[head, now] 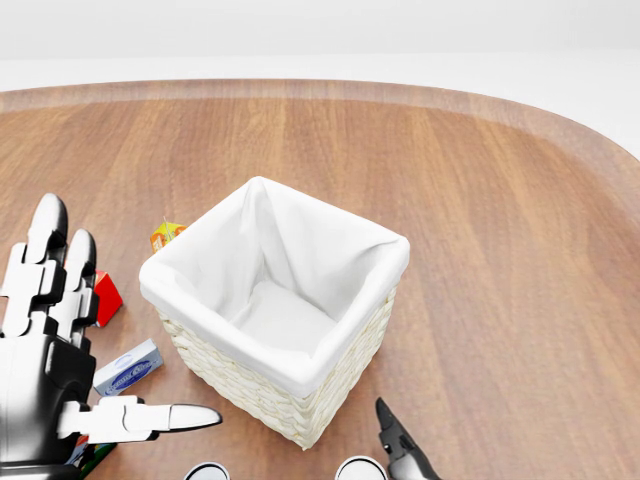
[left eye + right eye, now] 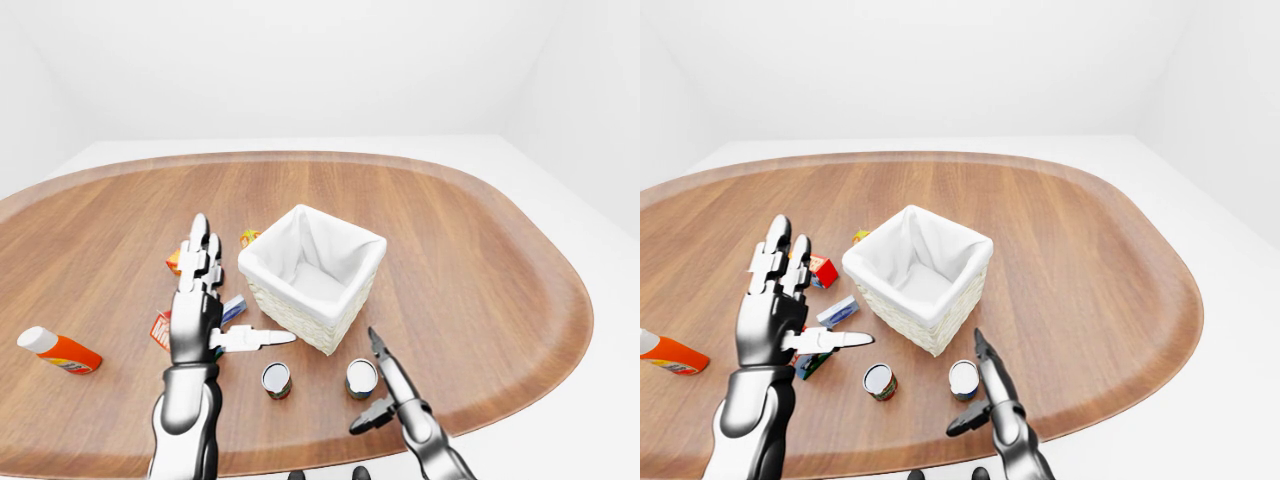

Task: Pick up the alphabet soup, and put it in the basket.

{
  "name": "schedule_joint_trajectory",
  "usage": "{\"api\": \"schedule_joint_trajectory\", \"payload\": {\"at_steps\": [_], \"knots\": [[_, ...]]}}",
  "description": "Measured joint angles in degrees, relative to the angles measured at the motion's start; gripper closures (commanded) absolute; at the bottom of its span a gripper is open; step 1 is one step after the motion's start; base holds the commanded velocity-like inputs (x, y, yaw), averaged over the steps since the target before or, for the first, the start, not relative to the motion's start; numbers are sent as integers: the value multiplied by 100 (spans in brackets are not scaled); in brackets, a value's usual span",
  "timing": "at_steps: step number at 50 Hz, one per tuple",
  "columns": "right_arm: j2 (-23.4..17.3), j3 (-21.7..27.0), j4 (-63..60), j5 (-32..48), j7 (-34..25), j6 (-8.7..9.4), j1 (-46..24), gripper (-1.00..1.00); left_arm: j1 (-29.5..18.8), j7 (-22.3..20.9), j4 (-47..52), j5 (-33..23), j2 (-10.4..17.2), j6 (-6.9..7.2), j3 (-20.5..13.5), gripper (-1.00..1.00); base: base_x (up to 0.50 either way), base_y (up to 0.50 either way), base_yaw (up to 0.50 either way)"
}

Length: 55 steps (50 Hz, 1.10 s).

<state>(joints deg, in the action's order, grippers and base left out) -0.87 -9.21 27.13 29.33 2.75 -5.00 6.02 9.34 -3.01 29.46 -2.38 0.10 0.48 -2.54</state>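
Sitting near the bottom edge of the wooden tabletop [image 2: 480, 250] are two upright cans, and honestly I can't tell which is the alphabet soup: left can [image 2: 276, 379], right can [image 2: 361, 377], both just below the white-lined basket [image 2: 312, 277]. Right hand [image 2: 385, 385] hovers just beside the right can, fingers spread, gripping nothing. Left hand [image 2: 200, 310] is raised with fingers wide, holding nothing, over a few small boxes. An orange bottle [image 2: 58, 350] lies far left.
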Motion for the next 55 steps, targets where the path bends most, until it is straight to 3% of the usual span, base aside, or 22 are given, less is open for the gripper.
{"api": "schedule_joint_trajectory", "payload": {"at_steps": [1,2,4,34,55], "knots": [[0,-3,-7,-3,-11,0,6,-80,0,1,0,-1,0,0,0,-100,0,0,0],[-1,-5,-15,-4,-18,0,11,-36,0,1,-1,-1,0,-1,1,-100,0,0,0],[0,-10,-27,-11,-36,0,21,100,-1,2,-3,-2,1,-2,1,-100,0,0,0],[-35,-6,-96,-106,-138,0,104,100,-19,-8,0,30,5,7,-39,-100,0,0,0],[-91,152,-933,-344,-197,1,364,100,2,-19,22,42,0,-1,-61,-100,0,0,0]]}}
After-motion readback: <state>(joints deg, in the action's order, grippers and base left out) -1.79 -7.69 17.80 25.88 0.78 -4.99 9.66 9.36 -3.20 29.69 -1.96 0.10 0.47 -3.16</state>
